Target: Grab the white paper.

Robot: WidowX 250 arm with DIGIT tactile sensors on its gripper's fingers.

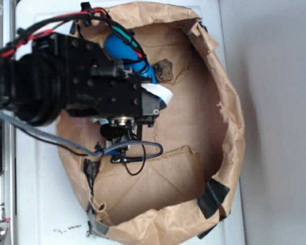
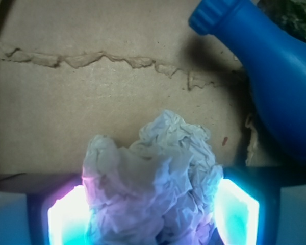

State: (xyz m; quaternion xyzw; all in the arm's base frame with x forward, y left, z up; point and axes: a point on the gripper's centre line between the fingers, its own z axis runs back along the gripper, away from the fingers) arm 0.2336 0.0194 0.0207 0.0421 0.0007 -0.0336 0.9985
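Crumpled right up against my wrist camera, the off-white wad of wrinkly paper (image 2: 153, 189) fills the lower middle of that view, its creases greyish and tinted violet by my lights. It sits between my two glowing finger pads (image 2: 66, 219), which press against its left and right flanks, so my claw (image 2: 153, 224) is clamped on the wad. The wad has no strong long axis; it is a rounded lump, a little taller than wide in this view, with two bumps pointing away from me toward the torn seam in the brown paper.

Beneath it lies the floor of the large brown kraft-paper bag (image 2: 92, 92). To the upper right of the wrist view, the smooth blue plastic bottle (image 2: 275, 76) lies tilted, its ribbed cap toward the upper left, close to the wad but not touching it.

From the exterior view, my black arm (image 1: 92, 81) reaches into the open bag (image 1: 194, 168), which rests on a white surface (image 1: 41, 204). The blue bottle (image 1: 123, 51) shows just beyond my wrist; the wad itself is hidden under my arm there.
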